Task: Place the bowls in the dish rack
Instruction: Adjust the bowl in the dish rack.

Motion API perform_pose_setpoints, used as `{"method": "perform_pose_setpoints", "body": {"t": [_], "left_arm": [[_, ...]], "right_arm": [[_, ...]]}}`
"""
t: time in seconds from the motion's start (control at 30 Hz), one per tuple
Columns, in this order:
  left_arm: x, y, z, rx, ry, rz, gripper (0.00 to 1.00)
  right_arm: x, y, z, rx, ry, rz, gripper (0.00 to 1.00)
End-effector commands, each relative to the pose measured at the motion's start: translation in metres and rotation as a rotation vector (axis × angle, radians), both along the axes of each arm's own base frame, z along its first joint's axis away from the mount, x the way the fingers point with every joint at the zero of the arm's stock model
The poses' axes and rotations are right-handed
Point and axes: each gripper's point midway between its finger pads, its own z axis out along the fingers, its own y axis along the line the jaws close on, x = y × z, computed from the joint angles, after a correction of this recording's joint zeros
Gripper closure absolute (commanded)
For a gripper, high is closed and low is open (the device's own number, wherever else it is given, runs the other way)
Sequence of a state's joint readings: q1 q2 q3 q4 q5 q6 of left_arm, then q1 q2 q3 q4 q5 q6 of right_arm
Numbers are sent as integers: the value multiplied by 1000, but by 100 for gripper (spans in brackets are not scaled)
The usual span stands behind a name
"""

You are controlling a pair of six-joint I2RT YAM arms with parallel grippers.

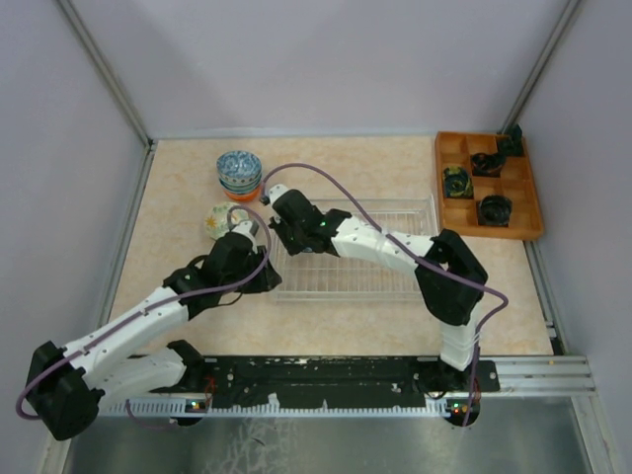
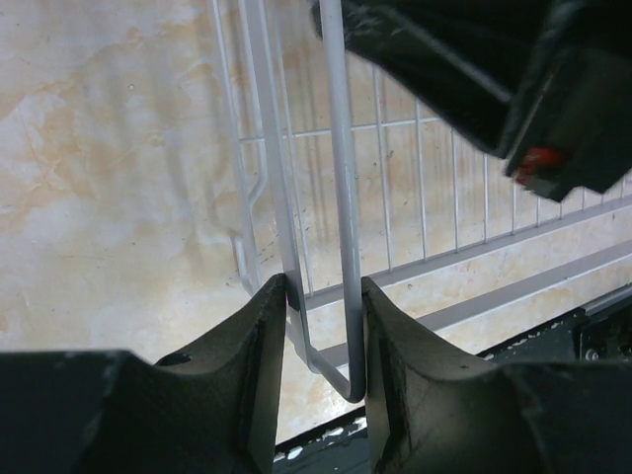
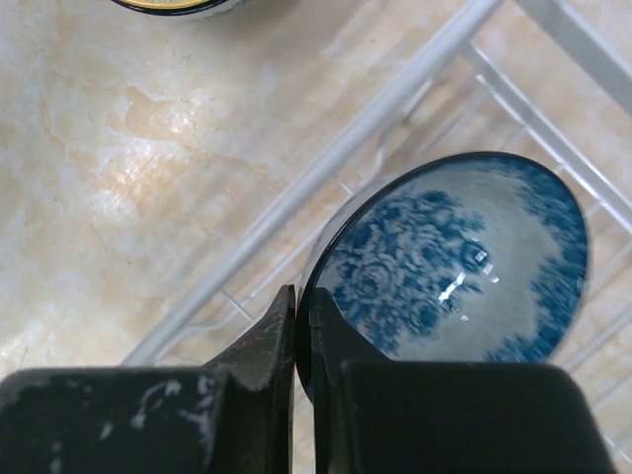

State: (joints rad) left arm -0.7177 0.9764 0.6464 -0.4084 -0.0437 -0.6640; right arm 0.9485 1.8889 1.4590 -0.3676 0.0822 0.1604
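The pale wire dish rack (image 1: pixel 395 272) lies mid-table. My left gripper (image 1: pixel 261 265) is at the rack's left end; in the left wrist view it (image 2: pixel 324 292) is shut on a loop of the rack's rim wire (image 2: pixel 341 197). My right gripper (image 1: pixel 280 225) hovers over the rack's far left corner; in the right wrist view it (image 3: pixel 304 314) is shut on the rim of a white bowl with blue flowers (image 3: pixel 464 267), held tilted over the rack's wires (image 3: pixel 395 94). A stack of blue-patterned bowls (image 1: pixel 239 171) with an orange one at the bottom and a green-patterned bowl (image 1: pixel 221 219) stand left of the rack.
An orange wooden compartment tray (image 1: pixel 528 202) with black items stands at the back right. The black rail (image 1: pixel 326 380) with the arm bases runs along the near edge. The edge of a bowl (image 3: pixel 178 5) shows at the top of the right wrist view.
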Motion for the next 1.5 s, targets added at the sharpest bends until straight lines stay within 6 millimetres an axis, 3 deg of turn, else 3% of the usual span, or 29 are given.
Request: {"method": "perform_pose_setpoints", "body": {"t": [0.0,0.2,0.47,0.67,1.03,1.3,1.37,1.47], "left_arm": [[-4,-23,20,-79,-10,-37,61],[-4,-27,36,-66,-36,-38,53],[11,-17,91,-52,-160,3,44],[12,-4,98,-29,-196,35,41],[7,8,98,-25,-213,62,37],[3,13,95,-29,-214,69,36],[2,14,95,-30,-213,70,36],[1,16,94,-28,-215,74,36]], "right_arm": [[-4,-7,29,46,-41,-26,100],[2,-16,74,184,-36,-45,100],[17,-30,133,460,51,-42,100],[30,-40,162,745,144,-4,100],[18,-36,165,1066,234,52,100],[24,-36,151,1119,228,21,100],[27,-35,133,1117,264,-6,100],[29,-36,126,1133,269,-27,100]]}}
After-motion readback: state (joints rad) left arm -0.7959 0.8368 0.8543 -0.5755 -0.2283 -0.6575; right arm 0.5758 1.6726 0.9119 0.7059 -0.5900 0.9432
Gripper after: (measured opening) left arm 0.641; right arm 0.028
